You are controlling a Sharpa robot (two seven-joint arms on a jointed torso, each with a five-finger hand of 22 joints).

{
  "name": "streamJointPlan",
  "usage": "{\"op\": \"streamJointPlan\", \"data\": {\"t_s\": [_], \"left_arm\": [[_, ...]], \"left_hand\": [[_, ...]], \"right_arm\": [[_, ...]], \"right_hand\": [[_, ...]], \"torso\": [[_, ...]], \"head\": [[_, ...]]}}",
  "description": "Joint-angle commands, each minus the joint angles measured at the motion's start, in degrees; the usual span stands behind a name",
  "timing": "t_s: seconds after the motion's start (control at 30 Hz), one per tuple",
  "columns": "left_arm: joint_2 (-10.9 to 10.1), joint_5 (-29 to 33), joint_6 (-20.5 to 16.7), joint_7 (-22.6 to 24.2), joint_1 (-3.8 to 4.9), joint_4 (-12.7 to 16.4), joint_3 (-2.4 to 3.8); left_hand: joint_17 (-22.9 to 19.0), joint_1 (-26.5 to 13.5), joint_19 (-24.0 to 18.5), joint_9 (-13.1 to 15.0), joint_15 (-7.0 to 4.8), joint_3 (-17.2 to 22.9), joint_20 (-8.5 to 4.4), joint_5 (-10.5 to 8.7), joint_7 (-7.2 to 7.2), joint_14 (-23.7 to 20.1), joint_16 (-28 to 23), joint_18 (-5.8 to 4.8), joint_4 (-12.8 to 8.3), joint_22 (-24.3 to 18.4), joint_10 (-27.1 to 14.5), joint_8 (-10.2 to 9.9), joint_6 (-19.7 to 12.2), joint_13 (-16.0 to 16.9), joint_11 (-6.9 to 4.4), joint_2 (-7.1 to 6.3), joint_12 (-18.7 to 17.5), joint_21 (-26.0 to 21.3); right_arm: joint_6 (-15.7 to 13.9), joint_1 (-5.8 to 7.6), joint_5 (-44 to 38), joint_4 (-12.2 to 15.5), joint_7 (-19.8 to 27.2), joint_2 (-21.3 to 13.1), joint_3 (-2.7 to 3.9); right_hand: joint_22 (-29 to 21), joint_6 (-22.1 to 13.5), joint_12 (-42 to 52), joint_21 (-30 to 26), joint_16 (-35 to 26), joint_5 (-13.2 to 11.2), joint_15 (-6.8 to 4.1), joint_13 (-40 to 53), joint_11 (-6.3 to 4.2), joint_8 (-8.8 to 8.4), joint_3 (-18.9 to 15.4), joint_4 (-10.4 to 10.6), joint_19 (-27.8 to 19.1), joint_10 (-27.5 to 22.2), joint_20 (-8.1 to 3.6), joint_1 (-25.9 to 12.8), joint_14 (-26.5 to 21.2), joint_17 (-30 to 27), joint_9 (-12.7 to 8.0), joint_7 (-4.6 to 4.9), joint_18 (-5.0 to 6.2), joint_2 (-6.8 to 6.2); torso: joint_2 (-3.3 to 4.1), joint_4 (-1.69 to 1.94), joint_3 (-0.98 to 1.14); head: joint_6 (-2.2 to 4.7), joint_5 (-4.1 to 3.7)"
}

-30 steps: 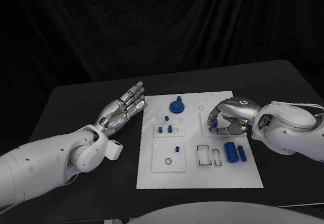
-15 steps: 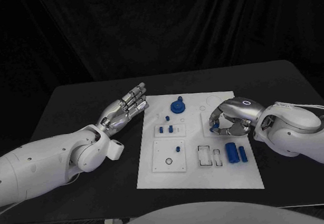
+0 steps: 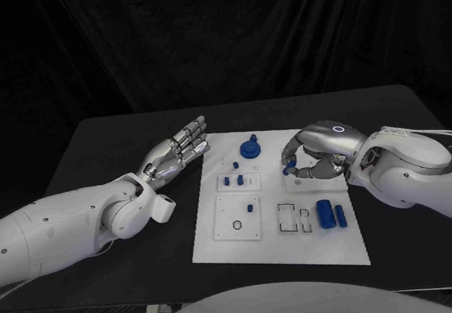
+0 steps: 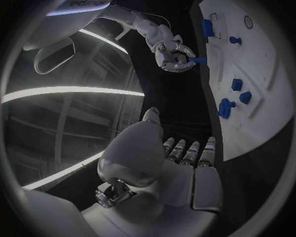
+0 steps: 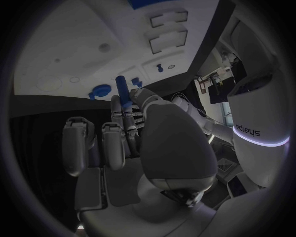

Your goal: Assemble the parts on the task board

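Showing white: the board (image 3: 280, 251), marked with black outlines and circles, lying on a black table (image 3: 393, 112). Showing blue: the knob (image 3: 249, 149), the two small pegs (image 3: 232, 179), the single peg (image 3: 247, 208), the two cylinders (image 3: 330, 213), and the peg (image 5: 121, 88) being pinched by the silver right hand (image 3: 313, 155). Showing silver too: the left hand (image 3: 173, 155). Showing white: both arms (image 3: 52, 234). Hanging black behind: the curtain (image 3: 216, 39).
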Motion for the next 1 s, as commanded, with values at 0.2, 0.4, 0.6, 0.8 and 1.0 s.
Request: {"op": "streamJointPlan", "data": {"t_s": [0.2,0.4,0.6,0.8,1.0], "left_arm": [[-0.1,0.4,-0.1,5.1,-0.11,0.3,0.06],[-0.4,0.4,-0.2,4.8,-0.11,0.6,0.06],[-1.0,0.4,-0.4,4.5,-0.11,0.9,0.06],[-1.6,0.4,-0.7,4.7,-0.10,1.1,0.06],[-1.7,0.4,-0.7,4.6,-0.10,1.2,0.06]], "left_hand": [[-0.1,0.7,-0.2,0.1,-0.09,0.4,-0.17,0.28,0.59,0.0,-0.2,0.35,0.1,0.0,-0.1,0.2,0.2,0.0,-0.61,0.07,0.2,0.0],[-0.1,0.7,-0.2,0.1,-0.14,0.4,-0.18,0.29,0.66,0.0,-0.2,0.35,0.1,0.0,-0.1,0.2,0.2,0.0,-0.61,0.10,0.3,0.0],[-0.1,0.8,-0.2,0.1,-0.21,0.5,-0.17,0.33,0.94,0.0,-0.2,0.37,0.2,0.0,-0.1,0.2,0.2,0.0,-0.51,0.35,0.3,0.0],[-0.1,0.8,-0.2,0.1,-0.20,0.6,-0.15,0.34,1.14,0.0,-0.2,0.38,0.2,0.0,-0.1,0.2,0.2,0.0,-0.38,0.56,0.3,0.0],[-0.1,0.9,-0.2,0.1,-0.17,0.7,-0.14,0.38,1.27,0.0,-0.2,0.39,0.2,0.1,-0.1,0.2,0.2,0.1,-0.23,0.75,0.4,0.1]], "right_arm": [[3.9,1.03,-2.1,3.1,-0.7,5.4,0.02],[7.0,1.08,-4.7,3.0,-0.5,10.3,0.03],[9.3,0.53,-8.6,2.4,-0.7,14.2,0.03],[10.3,-1.08,-11.4,2.0,-0.6,16.4,0.03],[10.6,-3.02,-12.3,1.7,-0.5,17.0,0.03]], "right_hand": [[11.9,-0.7,0.2,-0.5,-0.5,-0.3,0.16,0.1,0.12,0.26,0.4,-0.6,1.1,-0.5,0.02,0.3,2.9,5.6,0.2,0.07,0.53,0.68],[11.7,-1.0,0.3,-0.9,-0.6,-0.6,0.21,0.1,0.20,0.25,0.6,-0.8,0.9,-0.4,0.07,0.4,2.7,5.3,0.3,0.17,0.63,0.76],[11.6,-1.2,0.3,-1.2,-0.8,-1.1,0.25,0.1,0.20,0.27,0.8,-1.1,0.7,-0.5,0.12,0.4,2.6,4.9,0.4,0.19,0.72,0.90],[11.6,-1.4,0.3,-1.4,-1.0,-1.3,0.24,0.1,0.16,0.29,1.0,-1.3,0.6,-0.5,0.14,0.5,2.5,4.6,0.5,0.16,0.77,0.97],[11.5,-1.5,0.4,-1.6,-1.0,-1.4,0.23,0.1,0.16,0.28,1.0,-1.3,0.5,-0.4,0.15,0.5,2.4,4.6,0.5,0.18,0.80,1.01]], "torso": [[-0.03,-0.03,-0.01],[0.01,0.03,-0.02],[0.01,0.04,-0.03],[0.01,0.04,-0.05],[0.01,0.04,-0.05]], "head": [[0.00,0.44],[0.00,1.47],[0.00,2.93],[0.00,3.88],[0.00,4.33]]}}
